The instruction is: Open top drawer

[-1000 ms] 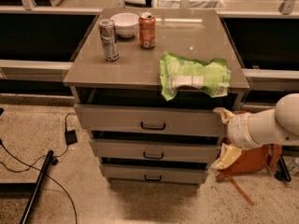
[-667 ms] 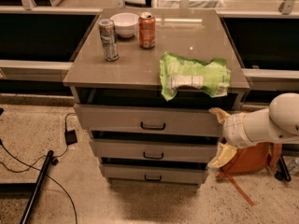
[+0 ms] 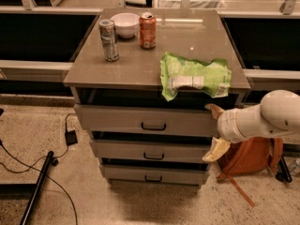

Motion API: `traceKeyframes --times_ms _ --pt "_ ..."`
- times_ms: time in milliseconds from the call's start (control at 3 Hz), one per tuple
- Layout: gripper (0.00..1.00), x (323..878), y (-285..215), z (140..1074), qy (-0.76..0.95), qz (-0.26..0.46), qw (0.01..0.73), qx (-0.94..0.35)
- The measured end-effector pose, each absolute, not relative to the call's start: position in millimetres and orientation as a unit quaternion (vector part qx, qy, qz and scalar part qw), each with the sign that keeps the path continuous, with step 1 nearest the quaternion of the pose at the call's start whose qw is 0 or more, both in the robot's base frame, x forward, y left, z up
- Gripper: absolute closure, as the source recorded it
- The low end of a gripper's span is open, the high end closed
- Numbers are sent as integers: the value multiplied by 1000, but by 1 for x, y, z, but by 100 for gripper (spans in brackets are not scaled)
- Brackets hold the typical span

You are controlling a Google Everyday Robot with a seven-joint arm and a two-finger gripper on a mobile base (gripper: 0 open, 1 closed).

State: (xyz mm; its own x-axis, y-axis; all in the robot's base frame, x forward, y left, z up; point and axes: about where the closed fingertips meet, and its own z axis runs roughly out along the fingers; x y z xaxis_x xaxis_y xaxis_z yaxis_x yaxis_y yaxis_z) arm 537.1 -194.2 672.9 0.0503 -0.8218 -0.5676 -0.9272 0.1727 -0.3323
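The top drawer [image 3: 117, 118] is the widest grey-beige front under the cabinet top, with a small dark bar handle [image 3: 153, 126] at its middle. A dark gap shows above its front. Two shallower drawers [image 3: 150, 151] sit below it. My gripper [image 3: 214, 131] is at the right end of the top drawer front, well right of the handle. Its two pale fingers are spread apart, one above [image 3: 214, 110] and one below [image 3: 214, 150], with nothing between them.
On the cabinet top [image 3: 93, 69] lie a green chip bag [image 3: 194, 77] overhanging the front edge, a silver can [image 3: 108, 40], an orange can [image 3: 147, 30] and a white bowl [image 3: 125, 24]. An orange backpack [image 3: 251, 156] sits on the floor at right; cables [image 3: 70, 137] and a black pole [image 3: 37, 182] at left.
My gripper and arm have moved a little to the left, closer to the right end of the top drawer front. The drawers have not moved.
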Motion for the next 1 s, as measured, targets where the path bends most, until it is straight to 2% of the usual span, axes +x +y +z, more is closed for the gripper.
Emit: traceKeyframes --times_ms 333,1000 --pt "0 553 -189 665 689 75 337 -637" --pt "22 564 -185 657 695 74 327 -636"
